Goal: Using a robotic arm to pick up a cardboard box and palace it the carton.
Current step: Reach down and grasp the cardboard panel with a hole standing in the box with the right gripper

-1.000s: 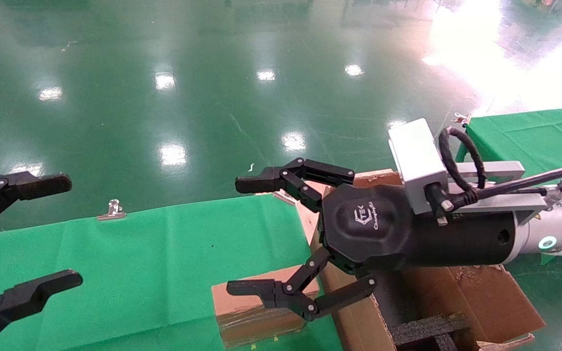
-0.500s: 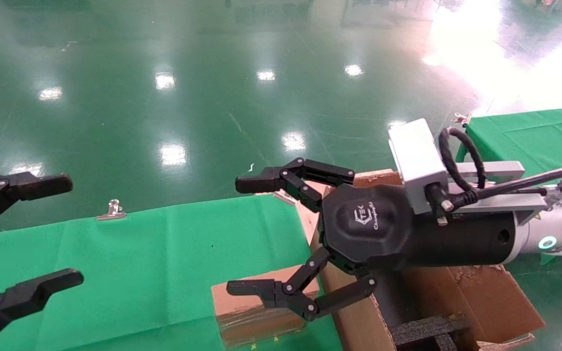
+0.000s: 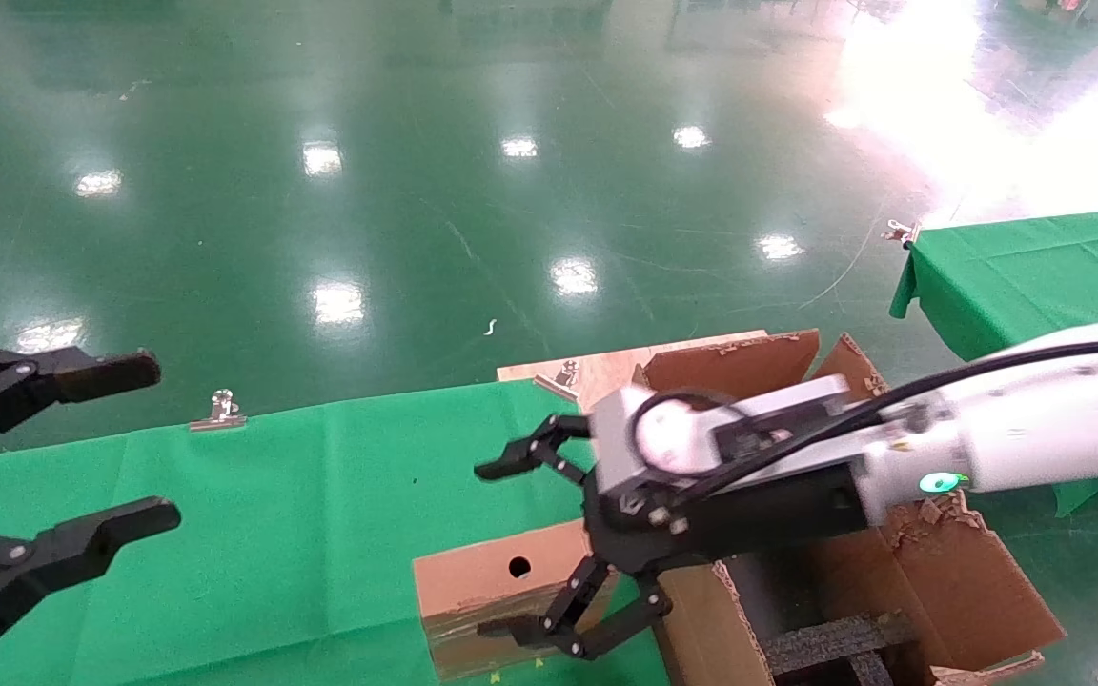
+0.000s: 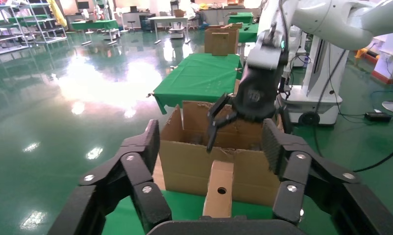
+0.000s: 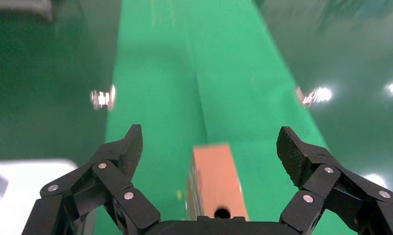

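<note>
The small brown cardboard box (image 3: 473, 581) stands on edge on the green cloth, its round hole facing up. It also shows in the left wrist view (image 4: 220, 188) and the right wrist view (image 5: 214, 181). My right gripper (image 3: 490, 550) on the white robotic arm (image 3: 1035, 429) is open, with its fingers still above the box and not touching it (image 5: 211, 142). The large torn-flapped carton (image 3: 701, 629) with black foam dividers stands right next to the box, and shows in the left wrist view (image 4: 184, 161). My left gripper (image 3: 153, 438) is open and empty at the far left.
The green cloth table (image 3: 273, 514) has metal clips (image 3: 222, 410) on its far edge. A wooden board (image 3: 597, 367) lies behind the carton. A second green table (image 3: 1016, 267) stands at the right. Glossy green floor lies beyond.
My right gripper has dropped and turned, going from level above the box to tilted down, still above it. The box's top and hole now show. My left gripper began to close.
</note>
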